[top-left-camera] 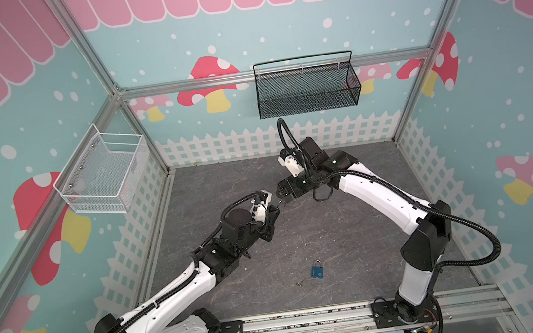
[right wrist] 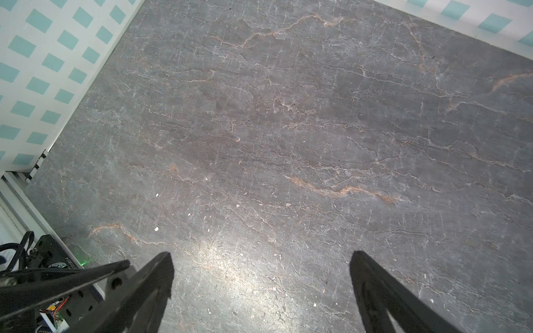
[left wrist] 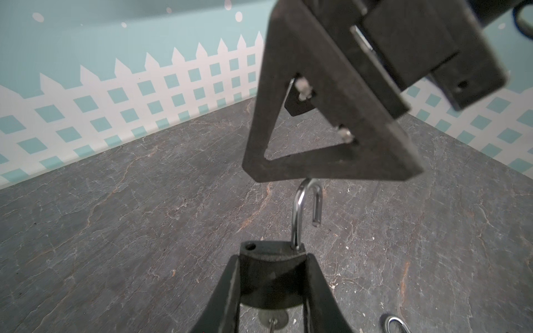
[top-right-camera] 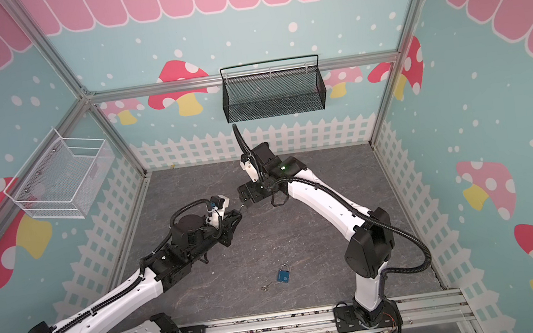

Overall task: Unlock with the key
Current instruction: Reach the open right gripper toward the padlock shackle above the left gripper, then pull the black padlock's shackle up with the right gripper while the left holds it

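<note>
Unlock step is looking done: left gripper (left wrist: 273,259) is clamping the black padlock (left wrist: 271,284) at bottom centre of the left wrist view, its silver shackle (left wrist: 300,207) standing sprung, one leg free. Right gripper (right wrist: 261,256) is hanging wide open and empty, one finger just above the shackle in frame. Next move is likely pulling what looks like the key (left wrist: 272,318) from underneath without dropping the lock.

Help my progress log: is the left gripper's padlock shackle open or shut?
Open: one end of the shackle stands free of the black padlock in the left wrist view.
</note>
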{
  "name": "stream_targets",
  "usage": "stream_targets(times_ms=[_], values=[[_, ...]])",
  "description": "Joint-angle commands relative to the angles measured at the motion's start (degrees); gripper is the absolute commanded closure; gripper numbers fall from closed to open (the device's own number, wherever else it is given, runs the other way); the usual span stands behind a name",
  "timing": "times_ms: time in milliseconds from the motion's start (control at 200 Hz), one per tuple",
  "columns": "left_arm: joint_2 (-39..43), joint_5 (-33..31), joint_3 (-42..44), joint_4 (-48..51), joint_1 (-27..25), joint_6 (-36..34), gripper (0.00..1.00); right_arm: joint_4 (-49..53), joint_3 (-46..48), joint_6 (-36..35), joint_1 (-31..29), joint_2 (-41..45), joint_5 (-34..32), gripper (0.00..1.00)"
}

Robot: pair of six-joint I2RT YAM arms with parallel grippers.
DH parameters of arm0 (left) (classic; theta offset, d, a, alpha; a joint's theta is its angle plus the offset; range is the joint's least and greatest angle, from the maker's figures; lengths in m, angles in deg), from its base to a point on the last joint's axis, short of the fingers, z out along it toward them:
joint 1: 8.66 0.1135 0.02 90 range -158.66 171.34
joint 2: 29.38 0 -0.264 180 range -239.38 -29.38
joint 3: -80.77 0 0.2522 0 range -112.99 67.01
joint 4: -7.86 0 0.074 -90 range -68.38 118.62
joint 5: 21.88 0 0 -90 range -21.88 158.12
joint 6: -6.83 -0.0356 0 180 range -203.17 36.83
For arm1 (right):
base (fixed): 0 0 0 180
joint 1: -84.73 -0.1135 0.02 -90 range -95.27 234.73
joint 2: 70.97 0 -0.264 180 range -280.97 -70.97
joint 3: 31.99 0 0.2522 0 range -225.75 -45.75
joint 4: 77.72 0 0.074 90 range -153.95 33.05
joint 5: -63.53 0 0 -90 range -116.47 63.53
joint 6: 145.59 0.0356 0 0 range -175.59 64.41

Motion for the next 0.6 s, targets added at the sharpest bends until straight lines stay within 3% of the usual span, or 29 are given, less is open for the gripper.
stream_targets(times_ms=[0,250,420,595], values=[[1.4,-1.12,-0.1,-3.88,0.04,-0.8,1.0,2.84,1.0,-1.98,0.03,1.84,3.09,0.02],[0.65,-2.1,-0.3,-4.36,0.0,-0.12,1.0,2.11,3.31,-1.59,0.3,4.64,5.14,0.02],[-0.56,-5.57,-0.77,-3.56,0.08,1.81,1.0,2.8,5.28,-0.17,1.24,6.25,-1.81,0.02],[-5.55,-11.56,-6.38,7.65,0.3,7.2,1.0,-0.69,11.85,1.15,2.33,10.03,-2.33,0.02]])
